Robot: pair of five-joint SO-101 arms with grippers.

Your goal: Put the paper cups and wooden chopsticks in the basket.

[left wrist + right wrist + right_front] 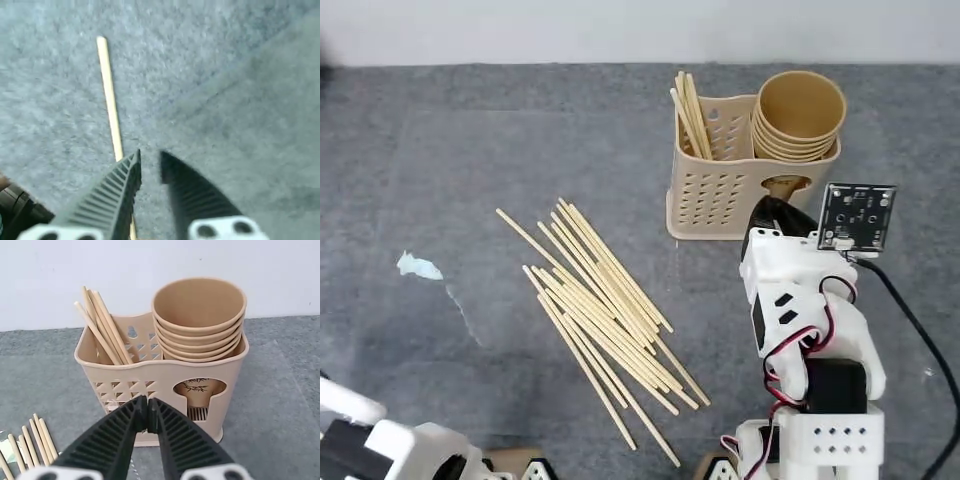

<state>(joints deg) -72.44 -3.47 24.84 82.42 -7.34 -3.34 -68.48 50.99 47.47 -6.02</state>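
A beige perforated basket point(715, 200) stands at the back right of the grey mat. Its right compartment holds a stack of paper cups point(802, 112), and a few wooden chopsticks point(692, 118) lean in its left one. Many more chopsticks point(605, 305) lie loose in a slanted pile mid-table. My right gripper point(147, 404) is shut and empty, just in front of the basket point(160, 375), below the cups point(199, 315). My left gripper point(150, 160) hangs low over the mat, open a little with nothing between its fingers; one chopstick point(110, 95) runs under one finger.
A small pale blue scrap point(418, 266) lies on the mat at the left. The right arm's body point(810, 340) and its black cable point(920, 340) fill the front right. The left arm point(390, 440) sits at the front left corner. A white wall stands behind the basket.
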